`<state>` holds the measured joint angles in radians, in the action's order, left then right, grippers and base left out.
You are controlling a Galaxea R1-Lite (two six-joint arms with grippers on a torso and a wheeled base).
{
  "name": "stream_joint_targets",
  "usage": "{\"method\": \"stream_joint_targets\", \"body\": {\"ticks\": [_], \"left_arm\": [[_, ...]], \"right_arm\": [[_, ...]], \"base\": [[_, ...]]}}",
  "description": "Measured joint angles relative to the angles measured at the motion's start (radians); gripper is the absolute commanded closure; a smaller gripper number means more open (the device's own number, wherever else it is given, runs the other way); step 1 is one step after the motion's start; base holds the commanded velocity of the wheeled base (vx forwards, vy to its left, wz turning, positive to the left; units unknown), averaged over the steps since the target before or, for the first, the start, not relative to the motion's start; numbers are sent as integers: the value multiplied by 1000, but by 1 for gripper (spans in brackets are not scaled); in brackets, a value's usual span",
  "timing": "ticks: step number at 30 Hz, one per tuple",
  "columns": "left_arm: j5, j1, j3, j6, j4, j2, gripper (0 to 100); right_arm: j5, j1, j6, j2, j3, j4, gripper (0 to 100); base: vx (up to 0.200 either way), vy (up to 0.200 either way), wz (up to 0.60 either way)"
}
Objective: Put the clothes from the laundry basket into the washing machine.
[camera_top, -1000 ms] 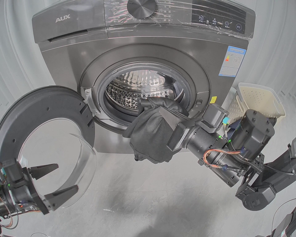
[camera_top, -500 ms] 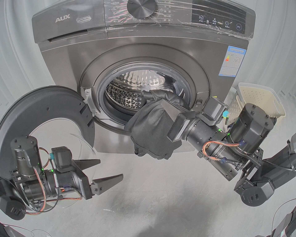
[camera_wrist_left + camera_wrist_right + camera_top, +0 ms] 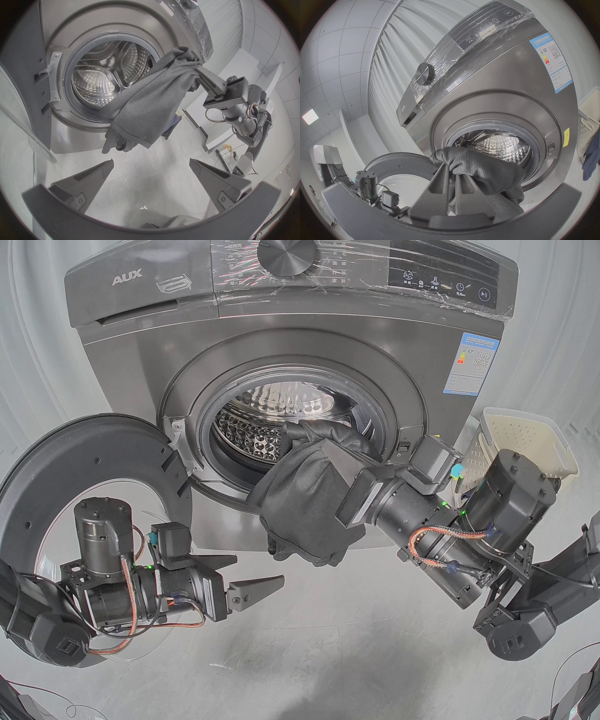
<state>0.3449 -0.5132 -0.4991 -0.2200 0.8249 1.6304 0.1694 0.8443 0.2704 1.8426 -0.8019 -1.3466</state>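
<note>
Movement is coming mostly from my left side: the left claw [image 3: 259,570] is swinging in from beside the door [image 3: 81,452] and is now sitting low in front of the washer [image 3: 350,346], just below and to the left of the hanging garment [image 3: 300,502]. The right claw [image 3: 451,175] is holding the garment still at the drum [image 3: 275,409]. The garment's top fold is lying at the drum's mouth, while the bulk is still dangling outside over the lower lip.

I'm reading this as the load being only partly in, with the left arm coming to help tuck up the loose end.

The left claw is standing wide, holding and touching nothing. The right claw is pinching narrow on a bunched fold of the garment.

The basket [image 3: 525,440] is sitting to the right of the washer with a blue cloth [image 3: 592,156] hanging at its edge, so more is waiting.
</note>
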Motion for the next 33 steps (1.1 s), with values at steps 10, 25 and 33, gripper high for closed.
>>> {"method": "stream_joint_targets", "body": {"ticks": [10,25,33], "left_arm": [[-1,-20,-72,-39,71,115,0],[-5,-88,-128,-92,213,258,0],[-34,-89,-155,-93,279,322,0]], "right_arm": [[1,6,2,0,6,-6,100],[2,15,1,-1,10,-8,100],[2,17,1,-1,13,-9,100]], "base": [[0,0,0],[0,0,0],[0,0,0]]}}
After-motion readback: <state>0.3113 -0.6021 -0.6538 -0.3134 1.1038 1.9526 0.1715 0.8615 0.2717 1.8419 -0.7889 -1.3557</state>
